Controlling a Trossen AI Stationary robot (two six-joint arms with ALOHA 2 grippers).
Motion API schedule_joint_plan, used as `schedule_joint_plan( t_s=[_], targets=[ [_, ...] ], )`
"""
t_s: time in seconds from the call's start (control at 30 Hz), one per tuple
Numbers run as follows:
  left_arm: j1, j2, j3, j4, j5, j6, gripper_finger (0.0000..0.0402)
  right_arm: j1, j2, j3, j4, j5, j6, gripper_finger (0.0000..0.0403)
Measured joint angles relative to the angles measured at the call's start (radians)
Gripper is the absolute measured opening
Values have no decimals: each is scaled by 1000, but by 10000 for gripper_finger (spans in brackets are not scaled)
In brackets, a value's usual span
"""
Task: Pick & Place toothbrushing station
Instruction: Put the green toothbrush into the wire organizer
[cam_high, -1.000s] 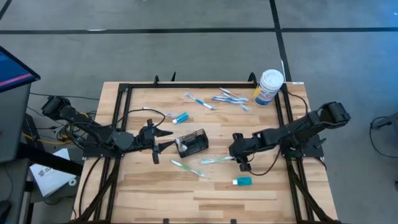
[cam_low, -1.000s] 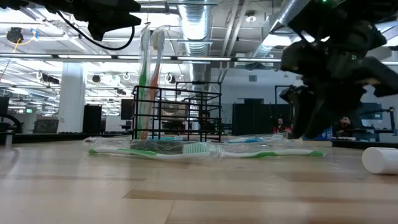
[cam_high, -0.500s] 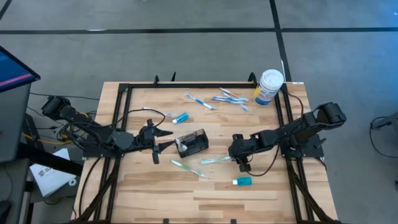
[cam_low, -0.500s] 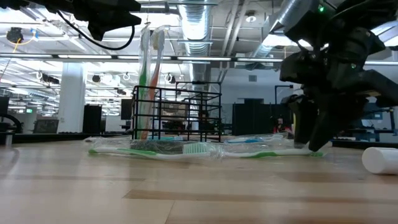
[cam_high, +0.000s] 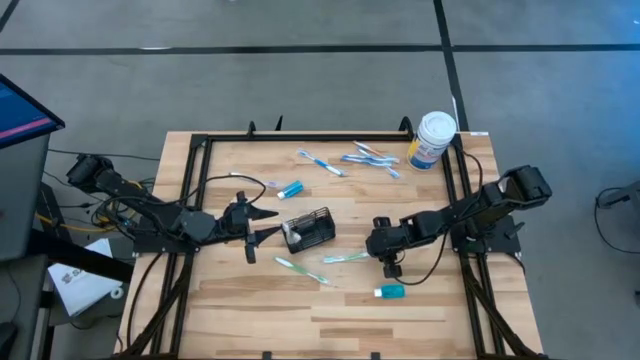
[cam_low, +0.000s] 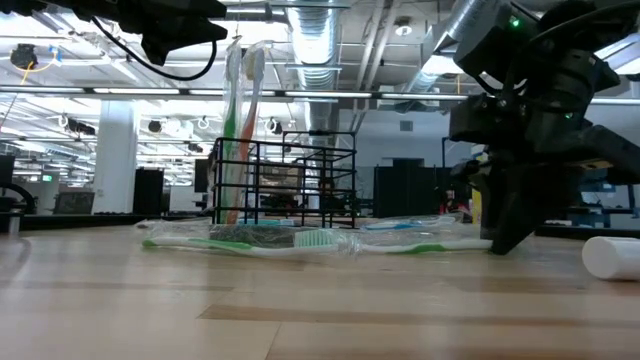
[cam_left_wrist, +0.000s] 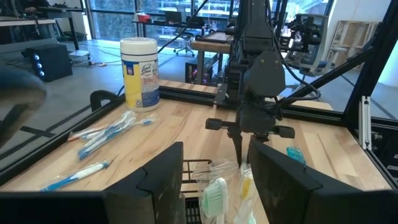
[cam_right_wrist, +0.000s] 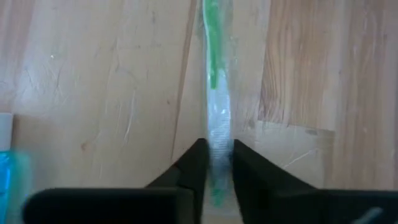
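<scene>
The right gripper (cam_right_wrist: 216, 163) had closed on a wrapped green toothbrush (cam_right_wrist: 214, 93). Left gripper (cam_high: 262, 222) stood open just beside the toothbrushing station (cam_high: 310, 229), which held upright toothbrushes (cam_low: 241, 130).

Even, bright overhead light — soft shadows — right wrist view blurred.

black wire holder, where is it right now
In the high view the black wire holder stands near the table's middle, just ahead of the open left gripper, with wrapped toothbrushes lying beside it.
</scene>
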Motion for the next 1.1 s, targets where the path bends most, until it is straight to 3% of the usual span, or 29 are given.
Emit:
schedule_joint_plan(
  t_s=[0.1, 0.67, 1.1],
  targets=[
    [0, 0, 0, 0, 0, 0, 177, 0, 0, 0, -9, 1, -2, 13],
    [0, 0, 0, 1, 0, 0, 177, 4, -32, 80, -120, -12, -57, 6],
    [0, 0, -1, 34, 0, 21, 177, 5, -304, 117, -94, -10, -95, 6]
  ],
)
